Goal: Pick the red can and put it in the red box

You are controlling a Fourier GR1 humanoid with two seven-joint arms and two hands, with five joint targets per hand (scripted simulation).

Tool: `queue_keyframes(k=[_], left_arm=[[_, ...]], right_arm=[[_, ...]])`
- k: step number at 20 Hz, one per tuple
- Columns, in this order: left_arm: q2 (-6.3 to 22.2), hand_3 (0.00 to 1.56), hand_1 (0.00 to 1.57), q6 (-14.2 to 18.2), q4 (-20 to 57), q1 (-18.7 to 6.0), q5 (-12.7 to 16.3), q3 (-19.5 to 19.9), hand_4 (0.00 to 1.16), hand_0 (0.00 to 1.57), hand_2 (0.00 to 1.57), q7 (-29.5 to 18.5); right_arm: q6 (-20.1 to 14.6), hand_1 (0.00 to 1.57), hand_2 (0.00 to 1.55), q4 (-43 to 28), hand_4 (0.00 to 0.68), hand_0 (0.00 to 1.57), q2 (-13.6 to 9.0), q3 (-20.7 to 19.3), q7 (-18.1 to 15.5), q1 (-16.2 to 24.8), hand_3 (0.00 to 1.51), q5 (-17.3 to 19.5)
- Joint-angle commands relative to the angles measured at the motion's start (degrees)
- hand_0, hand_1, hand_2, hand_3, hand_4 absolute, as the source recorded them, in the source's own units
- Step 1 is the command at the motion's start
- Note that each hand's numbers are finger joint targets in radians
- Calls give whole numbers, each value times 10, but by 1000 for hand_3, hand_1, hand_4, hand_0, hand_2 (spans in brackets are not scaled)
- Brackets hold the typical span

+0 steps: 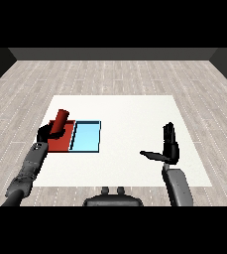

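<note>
At 9 o'clock, left hand [45, 133] curls round tilted can [60, 122] over red tray [63, 144]. Right hand [169, 144] open, idle. Risk: tilted can topples or rolls onto blue tray [86, 137] on release.

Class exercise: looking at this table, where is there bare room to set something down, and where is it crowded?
Bare table stretches between the light blue tray and the open right hand, and along the far edge. It is crowded at the left: the left hand holds the red can over the red tray.

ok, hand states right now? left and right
Left hand: shut on the red can, over the red tray.
Right hand: open, fingers straight, holding nothing.
</note>
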Motion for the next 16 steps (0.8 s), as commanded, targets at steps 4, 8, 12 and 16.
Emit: queue_keyframes(k=[4,8,12,16], left_arm=[[-40,494,563,22,149,-45,-19,11,760,563,632,-2],[-36,427,319,-59,170,-43,-27,5,720,319,498,-44],[-22,0,0,-82,201,-68,-93,-56,270,0,0,5],[3,0,0,-55,207,-91,-77,-30,0,0,0,30]], right_arm=[[-2,0,0,71,0,0,8,4,-16,-38,0,23],[5,0,0,71,0,0,-11,-19,-28,-24,0,22],[-6,0,0,68,0,0,2,-12,-27,-47,0,31],[19,0,0,105,0,0,2,-36,-50,-60,0,5]])
